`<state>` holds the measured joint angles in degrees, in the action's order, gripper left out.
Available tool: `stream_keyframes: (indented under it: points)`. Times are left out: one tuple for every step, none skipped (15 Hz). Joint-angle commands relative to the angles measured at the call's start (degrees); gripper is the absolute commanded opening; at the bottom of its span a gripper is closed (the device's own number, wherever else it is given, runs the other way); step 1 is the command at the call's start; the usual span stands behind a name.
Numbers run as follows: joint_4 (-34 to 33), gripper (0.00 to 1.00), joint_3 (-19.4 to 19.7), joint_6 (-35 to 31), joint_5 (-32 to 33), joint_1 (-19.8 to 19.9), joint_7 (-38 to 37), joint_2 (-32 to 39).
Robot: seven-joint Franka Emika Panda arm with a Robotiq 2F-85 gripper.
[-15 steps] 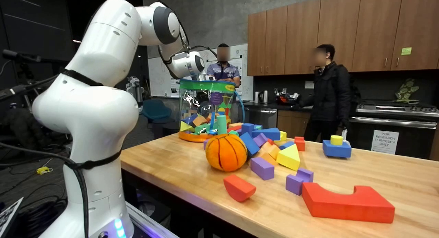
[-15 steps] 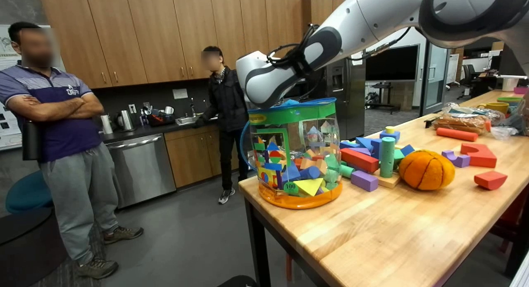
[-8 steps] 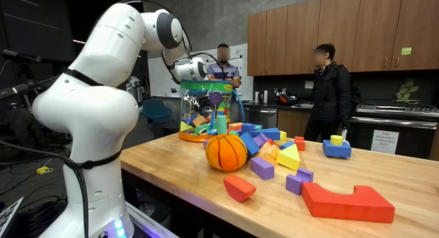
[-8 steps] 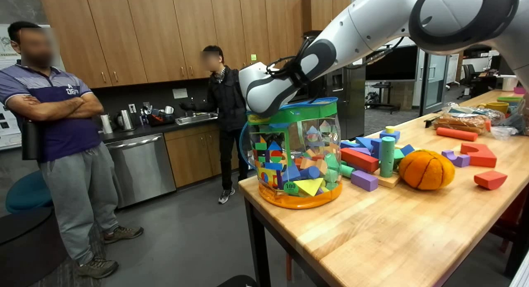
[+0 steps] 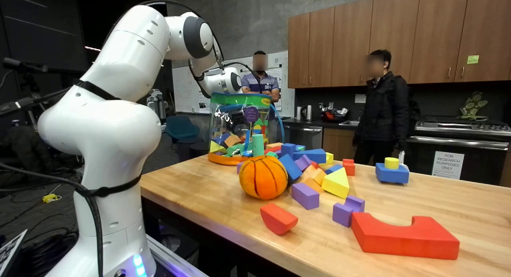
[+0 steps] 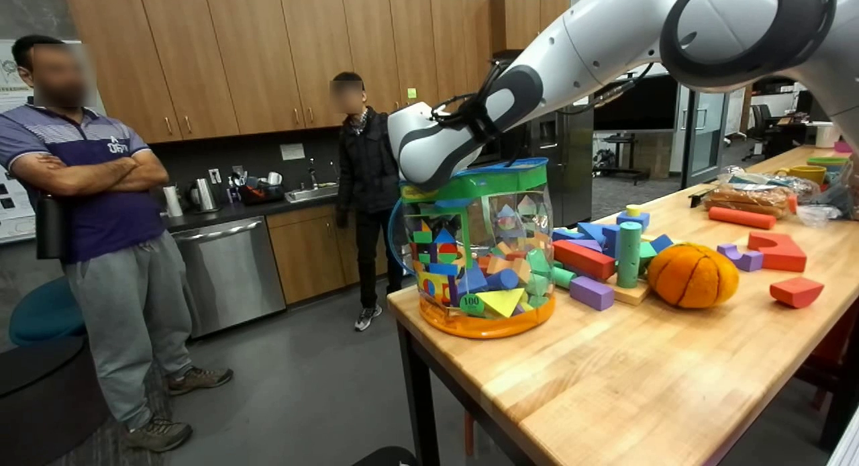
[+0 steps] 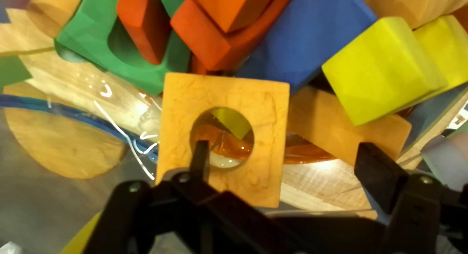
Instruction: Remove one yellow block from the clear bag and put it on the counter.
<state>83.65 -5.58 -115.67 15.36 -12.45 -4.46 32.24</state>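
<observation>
**Black two-fingered gripper [image 7: 285,155] spread wide inside tall clear plastic bag [image 6: 500,184]**

The white robot arm [image 5: 127,41] is bent over the green-banded mouth of the bag, and the gripper is only dimly made out through the transparent wall in an exterior view. In the wrist view its black fingers [image 7: 378,173] are parted wide. A square tan wooden block with a round hole [image 7: 268,137] is partly covered by one of them; that fingertip is seen across the hole's edge (whether it is set into the hole or held above it cannot be told). A patch of yellow is glimpsed through the hole.

Above the other fingertip in the wrist view, and apart from it, a bright yellow square-edged block [image 7: 382,67] is shown, and a second yellow block [image 7: 449,45] is partly hidden behind it. A large blue block [image 7: 303,34] and a green notched block [image 7: 91,30] are also seen there. Low against the bag's wall, a yellow triangular block [image 6: 502,301] is shown in an exterior view.

The bag is stood upright near a corner of the thick light-wood butcher-block counter [image 6: 604,372]. Beside it, many-coloured blocks [image 5: 310,155] are scattered, among them a yellow wedge [image 5: 336,184] and a small yellow cylinder [image 5: 391,163] set on a flat blue block [image 5: 391,174]. An orange plush ball with dark lines [image 5: 263,177] is placed just beside the pile. Beyond the counter, a man in a purple polo shirt [image 6: 100,214] and a person in a black jacket [image 6: 368,164] are seen.
</observation>
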Motion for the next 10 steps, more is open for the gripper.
stream_keyframes:
  points:
    - [-0.6, 1.00, 0.9, 2.4, -0.5, -1.0, -1.0, -0.3]
    - [-0.8, 1.00, 0.9, 3.3, -0.6, -1.0, -1.1, -0.3]
    - [-1.0, 1.00, 0.9, 4.2, -0.5, -1.1, -1.2, -0.3]
    - [-1.2, 1.00, 0.9, 4.9, -0.6, -1.1, -1.2, -0.2]
    - [-1.0, 1.00, 0.8, 5.8, -0.6, -1.1, -1.0, -0.3]
    - [-0.7, 1.00, 0.7, 6.8, -0.6, -1.2, -1.0, -0.6]
    - [-0.3, 1.00, 0.6, 7.4, -0.8, -1.1, -0.8, -0.9]
    - [-0.2, 1.00, 0.5, 8.0, -0.9, -1.0, -0.6, -1.1]
    - [-0.2, 1.00, 0.2, 7.4, -1.2, -0.8, -0.4, -1.1]
    - [-0.3, 1.00, 0.0, 6.2, -1.3, -0.7, 0.0, -0.7]
